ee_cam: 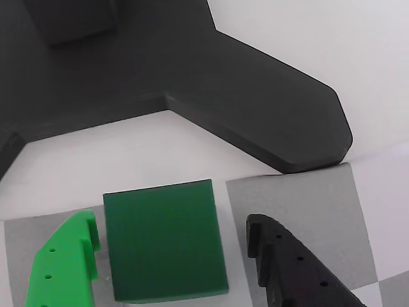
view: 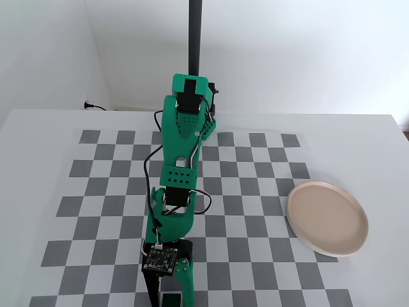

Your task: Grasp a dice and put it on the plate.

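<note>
Gripper (ee_cam: 172, 268) jaws stand apart, straddling the dice (ee_cam: 165, 243) without visible contact in the wrist view. Green finger (ee_cam: 64, 268) sits at 9 o'clock of the dice, black finger (ee_cam: 300, 268) at 3 o'clock. Plate (view: 327, 218) lies well apart at 2 o'clock in the fixed view.

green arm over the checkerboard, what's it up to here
The arm's tool is lowered at the near edge of the checkerboard mat, open, with the dark green dice between its green and black fingers. The dice sits on the mat, not yet gripped. The pink plate waits empty off to the right in the fixed view.
</note>
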Robot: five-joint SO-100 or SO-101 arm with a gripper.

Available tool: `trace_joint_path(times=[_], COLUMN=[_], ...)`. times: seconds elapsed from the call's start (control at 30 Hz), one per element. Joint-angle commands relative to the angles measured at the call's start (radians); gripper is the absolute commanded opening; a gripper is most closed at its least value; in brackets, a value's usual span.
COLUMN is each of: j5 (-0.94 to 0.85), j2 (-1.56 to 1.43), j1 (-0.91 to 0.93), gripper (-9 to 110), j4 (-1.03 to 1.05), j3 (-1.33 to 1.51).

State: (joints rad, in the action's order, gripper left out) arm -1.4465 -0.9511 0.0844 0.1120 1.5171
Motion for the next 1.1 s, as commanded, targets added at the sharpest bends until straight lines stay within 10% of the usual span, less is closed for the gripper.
trace_joint_path(times=[0.0,1.07], j5=[0.0,-0.026], j2=[-0.032,-0.044], j1=[0.0,0.021], gripper=[18,-4], j4=[0.0,0.018], j3=[-0.092,-0.089])
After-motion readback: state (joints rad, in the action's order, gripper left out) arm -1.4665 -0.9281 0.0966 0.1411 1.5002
